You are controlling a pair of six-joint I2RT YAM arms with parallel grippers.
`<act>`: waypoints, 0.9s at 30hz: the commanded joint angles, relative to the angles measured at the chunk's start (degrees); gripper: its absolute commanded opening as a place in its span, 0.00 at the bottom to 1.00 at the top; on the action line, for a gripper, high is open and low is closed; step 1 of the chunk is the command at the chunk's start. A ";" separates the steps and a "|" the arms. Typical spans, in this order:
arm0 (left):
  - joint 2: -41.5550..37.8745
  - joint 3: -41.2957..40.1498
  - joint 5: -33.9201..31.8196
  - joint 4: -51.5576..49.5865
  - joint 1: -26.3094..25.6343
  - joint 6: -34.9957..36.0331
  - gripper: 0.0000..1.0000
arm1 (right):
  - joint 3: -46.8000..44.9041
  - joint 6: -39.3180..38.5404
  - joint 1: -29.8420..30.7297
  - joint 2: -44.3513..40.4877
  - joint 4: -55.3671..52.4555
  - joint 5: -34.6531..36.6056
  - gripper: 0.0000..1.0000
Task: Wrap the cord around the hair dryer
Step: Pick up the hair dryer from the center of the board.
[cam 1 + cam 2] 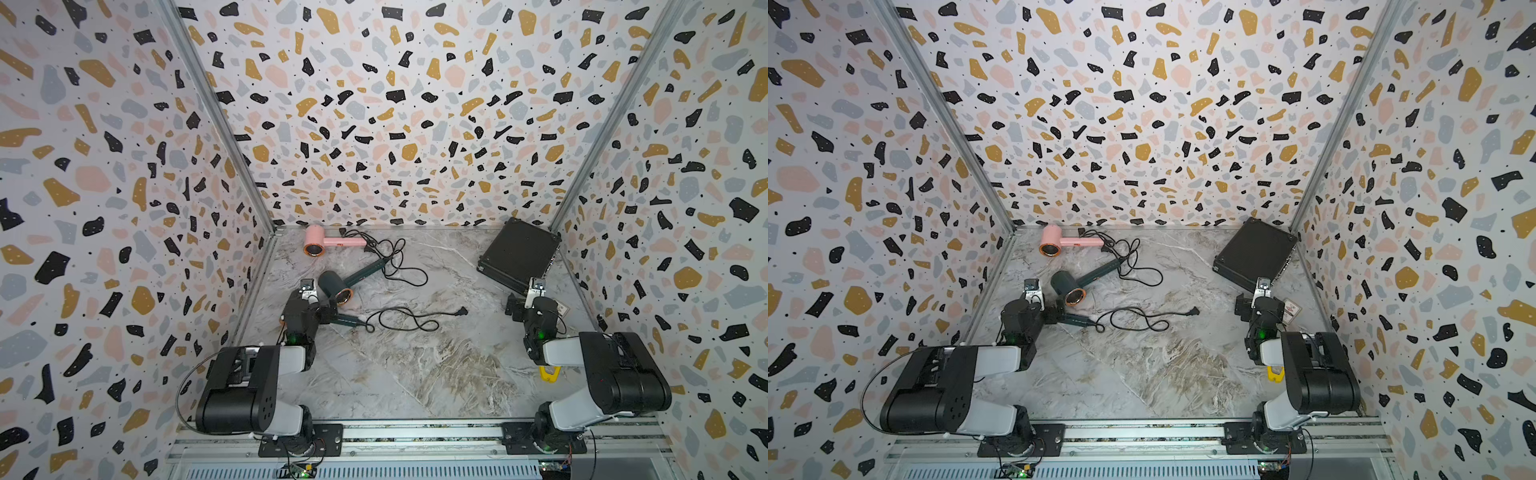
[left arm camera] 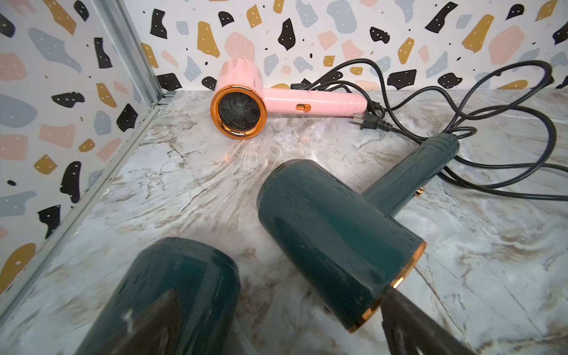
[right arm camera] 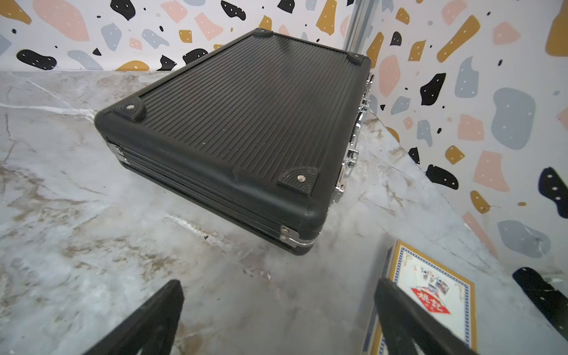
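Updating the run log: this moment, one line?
nearest green hair dryer: cord unwrapped | left end effector: open, at it | right end effector: open

Reporter: What lies on the marble table (image 1: 1142,374)?

Photographer: A pink hair dryer (image 1: 1054,243) by the back wall, a green hair dryer (image 1: 1071,286) nearer — a loose cord (image 1: 1192,311) trailing from a green handle (image 1: 1075,319) at the left gripper (image 1: 1057,314); a black case (image 1: 1254,253) in the far right corner.

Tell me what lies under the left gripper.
The nearer dark green hair dryer lies under the open left gripper; its handle and loose cord stick out toward the table's middle. In both top views the left arm covers its barrel.
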 commanded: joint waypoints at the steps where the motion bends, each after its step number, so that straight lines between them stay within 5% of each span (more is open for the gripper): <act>1: -0.13 0.68 1.41 0.54 -0.27 0.74 0.99 | 0.38 -0.13 -0.14 -0.10 -0.55 -0.36 1.00; 27: 0.02 1.04 1.35 0.10 -0.27 0.70 0.99 | 1.01 0.13 -0.19 0.08 -1.34 -0.28 1.00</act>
